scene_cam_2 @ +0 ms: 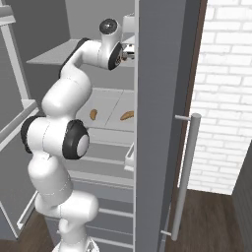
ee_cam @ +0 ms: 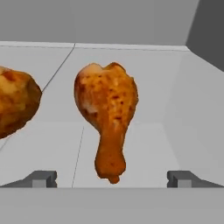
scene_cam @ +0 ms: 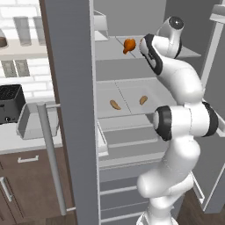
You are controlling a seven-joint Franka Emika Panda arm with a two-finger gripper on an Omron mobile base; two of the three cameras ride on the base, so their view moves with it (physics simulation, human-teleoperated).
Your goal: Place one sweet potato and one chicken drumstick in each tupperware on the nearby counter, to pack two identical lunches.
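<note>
Closing now, your wide-open, empty pincer just short of the chicken drumstick could probably grip its bone end.

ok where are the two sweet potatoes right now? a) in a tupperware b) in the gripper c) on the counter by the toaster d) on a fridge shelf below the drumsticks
d: both sweet potatoes lie on a fridge shelf below the one with the drumstick.

Rough, matt browned drumstick on smooth grey shelf.
</note>
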